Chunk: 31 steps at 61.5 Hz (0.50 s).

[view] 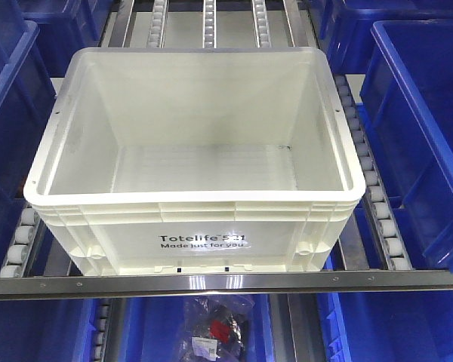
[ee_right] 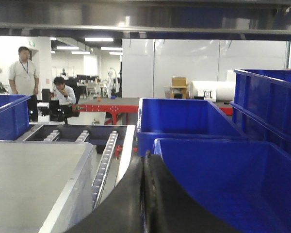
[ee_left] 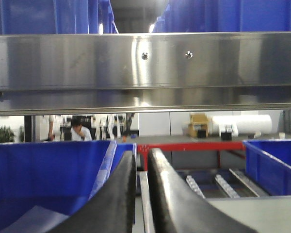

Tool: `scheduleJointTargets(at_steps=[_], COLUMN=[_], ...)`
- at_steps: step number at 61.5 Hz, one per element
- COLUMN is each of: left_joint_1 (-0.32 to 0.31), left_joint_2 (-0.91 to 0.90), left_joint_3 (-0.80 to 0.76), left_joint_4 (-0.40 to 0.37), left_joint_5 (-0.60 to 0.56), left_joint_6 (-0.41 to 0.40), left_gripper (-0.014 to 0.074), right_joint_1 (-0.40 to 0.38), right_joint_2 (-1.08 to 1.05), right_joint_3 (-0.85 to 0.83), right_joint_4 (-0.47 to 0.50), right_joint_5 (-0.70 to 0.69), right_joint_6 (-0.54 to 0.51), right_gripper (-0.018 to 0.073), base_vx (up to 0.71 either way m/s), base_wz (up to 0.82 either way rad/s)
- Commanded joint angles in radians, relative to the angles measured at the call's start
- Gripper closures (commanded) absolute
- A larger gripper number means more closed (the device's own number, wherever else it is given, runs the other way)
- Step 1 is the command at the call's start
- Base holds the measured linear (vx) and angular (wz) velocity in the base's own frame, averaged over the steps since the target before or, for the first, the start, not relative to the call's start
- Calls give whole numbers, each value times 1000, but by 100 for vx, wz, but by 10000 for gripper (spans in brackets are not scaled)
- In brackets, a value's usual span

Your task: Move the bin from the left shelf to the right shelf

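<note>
The bin (view: pixel 196 158) is a large white tote with black "Totelife" print. It stands empty on the roller tracks of the middle shelf, its front wall at the steel edge rail (view: pixel 408 280). Neither gripper shows in the front view. In the left wrist view my left gripper (ee_left: pixel 141 153) has its black fingers a narrow gap apart with nothing between them, and the bin's pale side (ee_left: pixel 257 213) lies to its lower right. My right gripper (ee_right: pixel 144 156) is shut and empty, its fingers pressed together. The bin's pale wall (ee_right: pixel 34 184) lies to its left.
Blue bins flank the white one at left (view: pixel 7 113) and right (view: pixel 415 136), with more on the shelf below beside a bag of parts (view: pixel 215 332). A steel beam (ee_left: pixel 145 63) crosses above the left gripper. Blue bins (ee_right: pixel 223 184) sit close to the right gripper. People stand far behind.
</note>
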Motion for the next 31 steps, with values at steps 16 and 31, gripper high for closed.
scheduleJointTargets(at_steps=[16,31], left_joint_1=[1,1], left_joint_2=[275,345], left_joint_3=[-212,-202], left_joint_4=[0,-8], left_joint_5=[359,471], left_joint_6=[-11,-14], left_gripper=[540,540], right_joint_1=[1,1], right_joint_2=[305,438], right_joint_3=[-214,-214], right_joint_4=[-5,-5], right_joint_5=[215,295], right_joint_6=[-7,-7], right_gripper=[568,568], base_vx=[0,0], base_wz=[0,0])
